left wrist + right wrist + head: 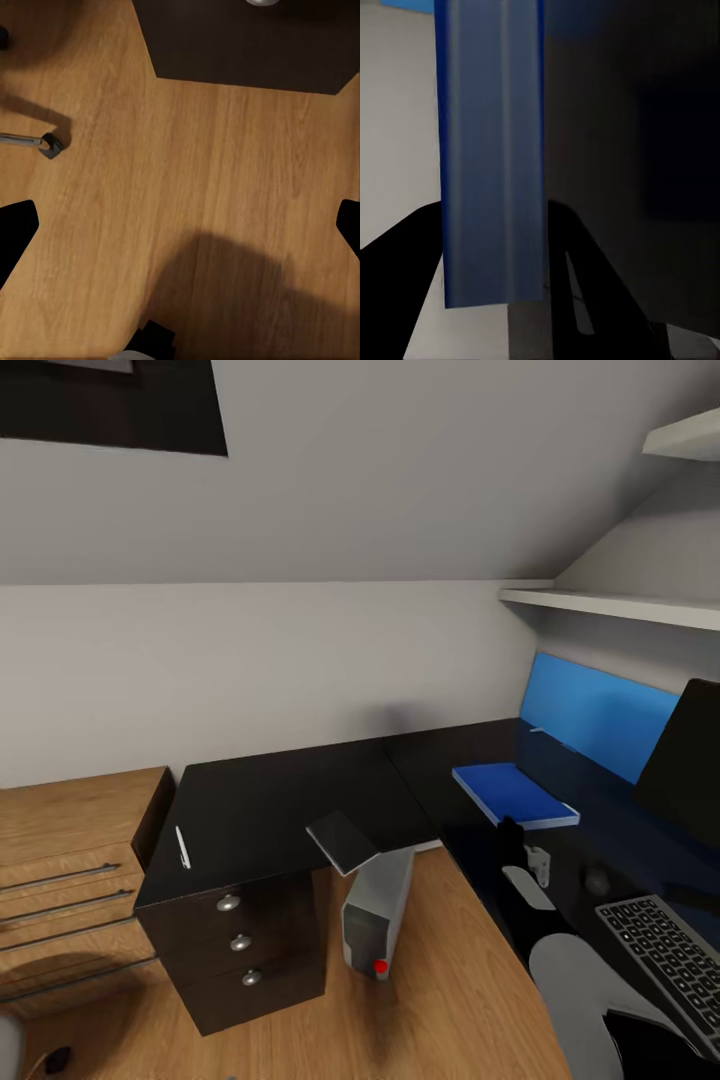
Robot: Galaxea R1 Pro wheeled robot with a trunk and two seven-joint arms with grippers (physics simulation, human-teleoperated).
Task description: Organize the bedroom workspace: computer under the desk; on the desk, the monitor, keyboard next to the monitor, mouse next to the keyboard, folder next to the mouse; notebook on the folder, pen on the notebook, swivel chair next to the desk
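Observation:
The blue folder (515, 792) lies low over the right wing of the black desk (270, 805). My right gripper (511, 832) is at its near edge. In the right wrist view the folder's edge (493, 150) runs between both fingers (405, 285), which press its covers, so the gripper (495, 206) is shut on it. The mouse (597, 878), keyboard (665, 950) and monitor (690, 760) stand further right. The white pen (183, 847) lies on the left wing. The dark notebook (342, 840) juts tilted over the desk's front edge, above the computer (378, 910). My left gripper (180, 232) hangs open over the wooden floor.
A light wooden drawer chest (70, 840) stands left of the desk's dark drawer unit (235, 945). A blue wall panel (600, 710) and white shelves (610, 603) are behind the right wing. A metal leg with a caster (46, 144), seemingly of the swivel chair, rests on the floor.

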